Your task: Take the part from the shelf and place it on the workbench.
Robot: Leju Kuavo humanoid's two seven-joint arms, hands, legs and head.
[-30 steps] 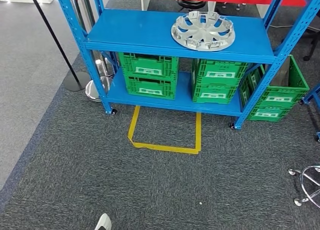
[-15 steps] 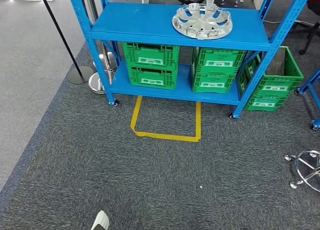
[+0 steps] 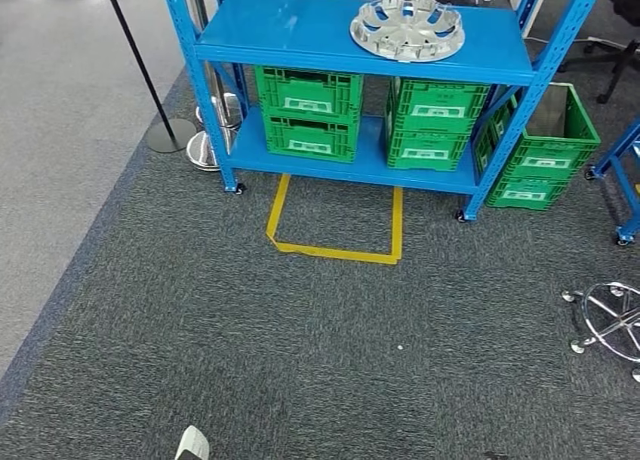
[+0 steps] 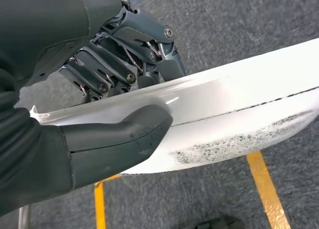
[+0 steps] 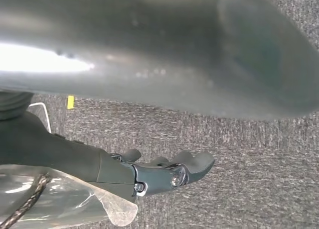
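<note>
While hanging with left hand (image 4: pixel 112 72) gripping a white curved panel and right hand (image 5: pixel 158 171) loosely spread and empty, faces hubcap (image 3: pixel 407 28) lying flat at 1 o'clock on shelf (image 3: pixel 302 30); likely light, stiff, slick; best taken by opposite rim edges

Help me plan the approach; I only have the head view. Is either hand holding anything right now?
Observer: In the left wrist view the left hand holds a white curved panel between its thumb and fingers.
Operator: And the right one?
Observer: The right hand holds nothing. Its fingers are stretched out over the grey carpet.
Operator: Anything on the floor near the left hand?
Observer: Yes, strips of yellow tape lie on the carpet beyond it.
</note>
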